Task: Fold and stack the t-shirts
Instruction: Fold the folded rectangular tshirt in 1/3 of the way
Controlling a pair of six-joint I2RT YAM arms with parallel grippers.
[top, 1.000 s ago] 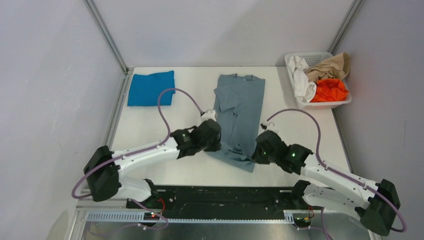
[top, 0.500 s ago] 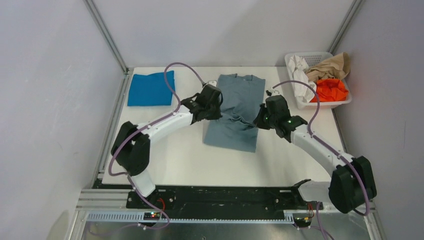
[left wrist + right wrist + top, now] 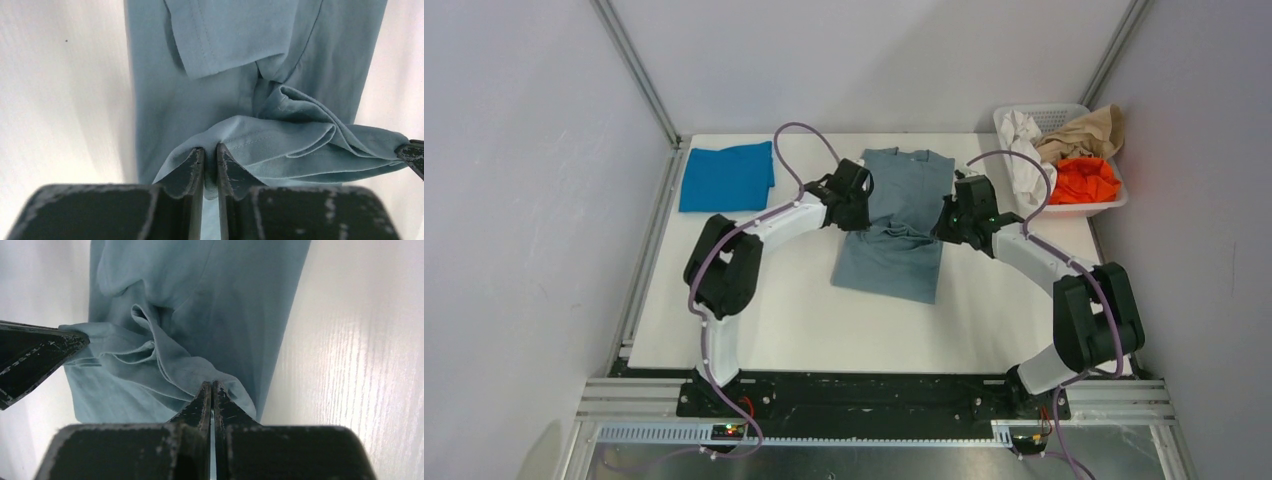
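The dusty grey-blue t-shirt [image 3: 894, 215] lies in a long strip down the middle of the table, its near end lifted and folded back over itself. My left gripper [image 3: 856, 205] is just opening on the shirt's hem at its left corner [image 3: 210, 150]. My right gripper [image 3: 946, 222] is shut on the hem at the right corner [image 3: 212, 385]. The cloth [image 3: 300, 135] sags in folds between the two grippers. The brighter blue t-shirt [image 3: 725, 176] lies folded at the far left of the table, away from both grippers.
A white basket [image 3: 1074, 206] at the far right corner holds white, beige and orange cloth. Grey walls and metal posts close in the table on three sides. The white table top [image 3: 774, 300] shows bare near the front edge.
Both grippers have carried the shirt's near hem away from the front edge towards the far end, so the lower half now doubles over the upper half. Both arms are stretched out farther.
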